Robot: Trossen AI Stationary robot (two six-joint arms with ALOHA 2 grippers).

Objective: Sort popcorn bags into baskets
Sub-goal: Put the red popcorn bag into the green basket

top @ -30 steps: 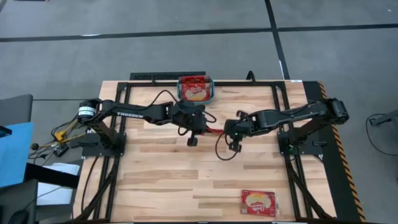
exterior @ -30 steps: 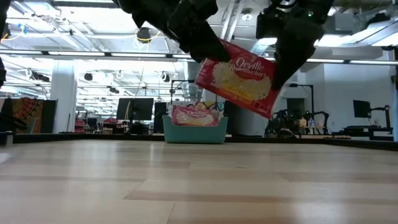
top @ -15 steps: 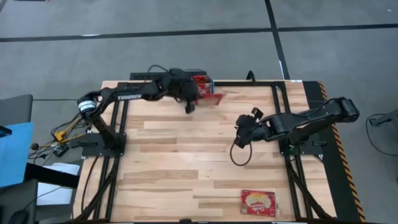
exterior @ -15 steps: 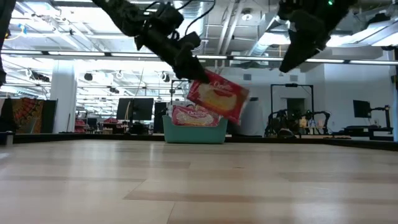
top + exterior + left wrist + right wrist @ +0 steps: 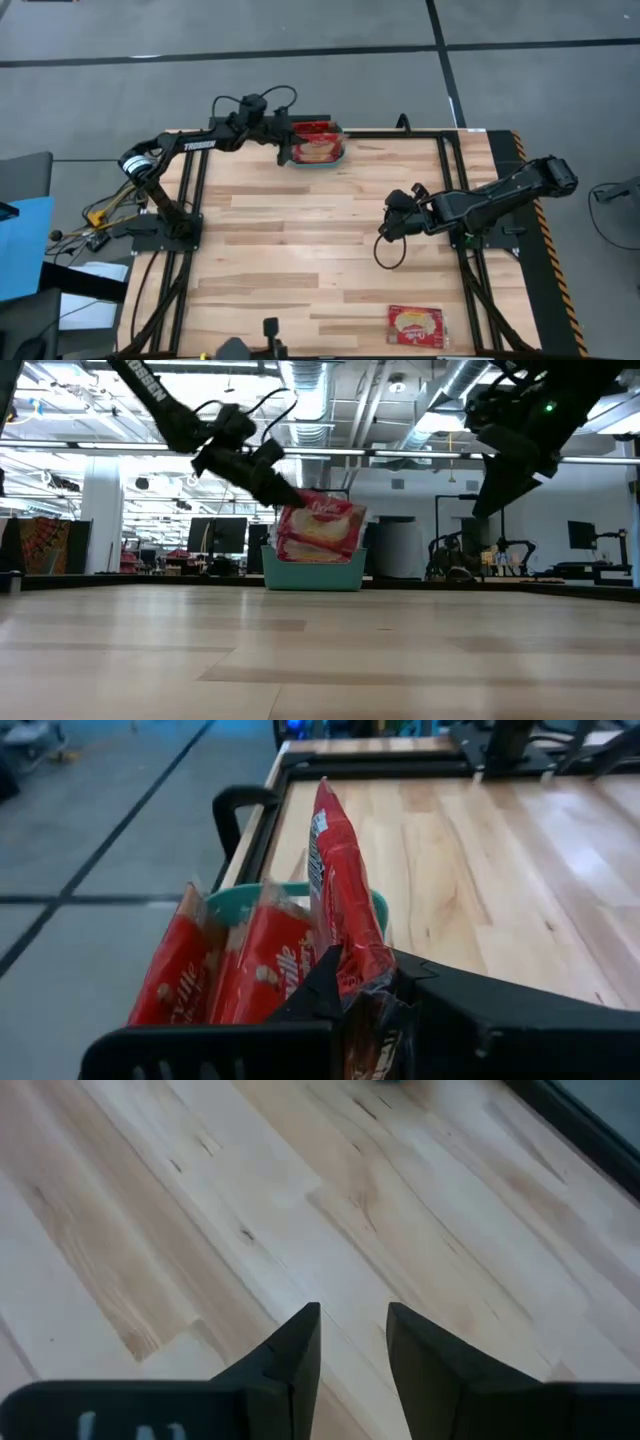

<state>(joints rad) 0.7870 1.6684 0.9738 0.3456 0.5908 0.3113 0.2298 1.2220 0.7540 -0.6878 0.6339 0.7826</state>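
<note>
A red popcorn bag (image 5: 335, 910) stands on edge over the teal basket (image 5: 377, 907) at the table's far edge, with my left gripper (image 5: 285, 150) shut on it. Two more red bags (image 5: 180, 970) stand upright in the basket. In the low view the held bag (image 5: 320, 525) sits just above the basket (image 5: 313, 572). Another popcorn bag (image 5: 415, 325) lies flat near the table's near edge. My right gripper (image 5: 352, 1345) hangs open over bare wood right of the table's middle (image 5: 385, 228), nothing between its fingers. My left gripper pinches the bag's near end (image 5: 355, 975) between its two fingers. The fingers come nearly level from the table's left, slanting a little down. The bag stands on its long edge, reaching forward past the fingers over the basket, lifted clear of the table.
Black frame rails (image 5: 400, 133) run along the table's far edge and both sides beside the basket. A loose black cable (image 5: 388, 250) hangs under the right arm. Bare wood spreads across the table's middle (image 5: 300, 240).
My left gripper has swung from the table's middle toward the far edge, carrying the bag to above the basket. The bag has turned from slanted and flat-on to standing on edge. My right gripper has come off the bag and drawn back toward the right edge, sinking a little.
</note>
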